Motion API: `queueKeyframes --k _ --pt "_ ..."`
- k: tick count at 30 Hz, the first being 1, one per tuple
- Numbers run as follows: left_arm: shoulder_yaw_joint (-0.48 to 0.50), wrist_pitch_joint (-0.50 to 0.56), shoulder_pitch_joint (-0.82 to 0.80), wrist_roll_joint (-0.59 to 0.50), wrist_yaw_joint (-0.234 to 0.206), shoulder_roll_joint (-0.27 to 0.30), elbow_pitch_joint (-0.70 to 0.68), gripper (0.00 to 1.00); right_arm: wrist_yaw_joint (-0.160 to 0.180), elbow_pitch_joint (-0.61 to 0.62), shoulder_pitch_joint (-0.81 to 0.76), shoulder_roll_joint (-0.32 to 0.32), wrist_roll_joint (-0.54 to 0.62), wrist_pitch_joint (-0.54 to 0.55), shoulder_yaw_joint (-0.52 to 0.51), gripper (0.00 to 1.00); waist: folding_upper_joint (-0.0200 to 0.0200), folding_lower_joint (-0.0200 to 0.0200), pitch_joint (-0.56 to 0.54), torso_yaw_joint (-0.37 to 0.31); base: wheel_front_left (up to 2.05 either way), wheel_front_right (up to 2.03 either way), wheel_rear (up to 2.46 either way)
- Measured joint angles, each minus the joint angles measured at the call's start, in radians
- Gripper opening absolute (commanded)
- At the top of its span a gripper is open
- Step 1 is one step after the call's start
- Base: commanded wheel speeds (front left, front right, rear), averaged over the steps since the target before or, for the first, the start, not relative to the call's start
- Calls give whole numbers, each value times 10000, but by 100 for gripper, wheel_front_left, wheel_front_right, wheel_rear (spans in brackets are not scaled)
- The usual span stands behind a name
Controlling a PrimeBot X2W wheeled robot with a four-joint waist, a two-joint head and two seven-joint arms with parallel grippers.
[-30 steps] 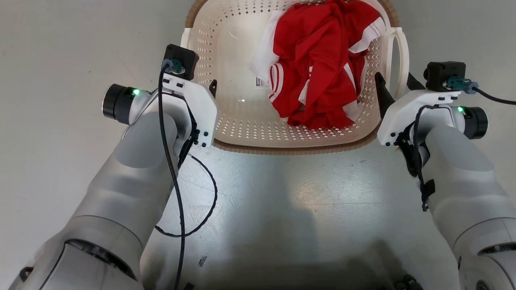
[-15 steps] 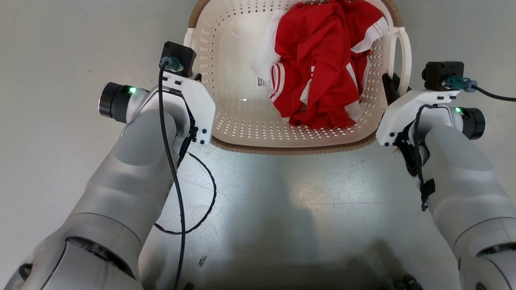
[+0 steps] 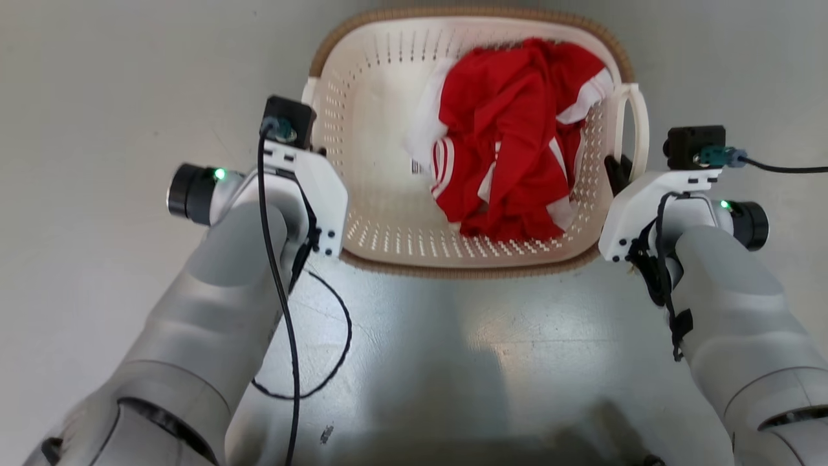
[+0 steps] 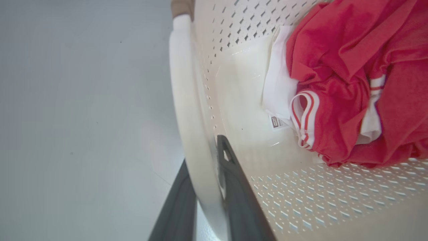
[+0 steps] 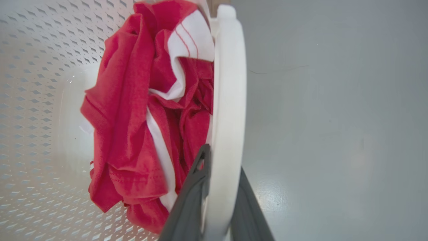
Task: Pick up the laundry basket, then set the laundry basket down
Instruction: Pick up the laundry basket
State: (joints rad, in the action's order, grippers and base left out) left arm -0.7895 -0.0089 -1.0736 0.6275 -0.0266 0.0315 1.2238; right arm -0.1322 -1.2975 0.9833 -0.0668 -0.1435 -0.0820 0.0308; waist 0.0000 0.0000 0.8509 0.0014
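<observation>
The laundry basket [image 3: 466, 268] is cream-white and perforated with a brown rim, and sits at the top centre of the head view on the grey floor. A crumpled red and white garment [image 3: 511, 149] lies in its right half. My left gripper [image 3: 317, 152] is shut on the basket's left loop handle [image 4: 182, 83], one finger [image 4: 234, 174] inside the wall and one outside. My right gripper [image 3: 620, 169] is shut on the right loop handle [image 5: 227, 83], its fingers [image 5: 190, 194] on either side of the white loop. I cannot tell whether the basket is off the floor.
Smooth pale grey floor [image 3: 97, 97] surrounds the basket on all sides. A black cable [image 3: 336, 349] loops off my left forearm over the floor below the basket. My own shadow falls on the floor [image 3: 466, 401] at the bottom.
Both grippers have closed from open onto the basket's side handles. The head view has shifted, so the basket's far rim now shows.
</observation>
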Motion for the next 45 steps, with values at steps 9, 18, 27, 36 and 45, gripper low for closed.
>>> queueKeyframes --k 9,18,27,36,45 --pt "-445 121 760 639 -182 33 -203 0 2 -15 -375 -21 -134 610 349 0 0 0 -794 53 0 0 0" --pt "-784 184 1739 1344 -261 27 -213 0 2 -29 -1046 2 -449 1227 792 0 0 0 -2033 -8 0 0 0" --pt "-1143 190 2781 1954 -263 10 -148 0 2 -31 -2081 79 -1016 1877 1129 0 1 0 -3589 -247 0 0 0" --pt "-1661 531 4023 2500 -349 17 -299 0 2 -50 -3206 98 -1910 2489 1743 0 1 0 -5329 -445 0 0 0" --pt "-2117 755 5152 3043 -531 29 -368 0 2 -73 -4231 113 -2318 2892 2454 0 1 0 -7025 -448 0 0 0"
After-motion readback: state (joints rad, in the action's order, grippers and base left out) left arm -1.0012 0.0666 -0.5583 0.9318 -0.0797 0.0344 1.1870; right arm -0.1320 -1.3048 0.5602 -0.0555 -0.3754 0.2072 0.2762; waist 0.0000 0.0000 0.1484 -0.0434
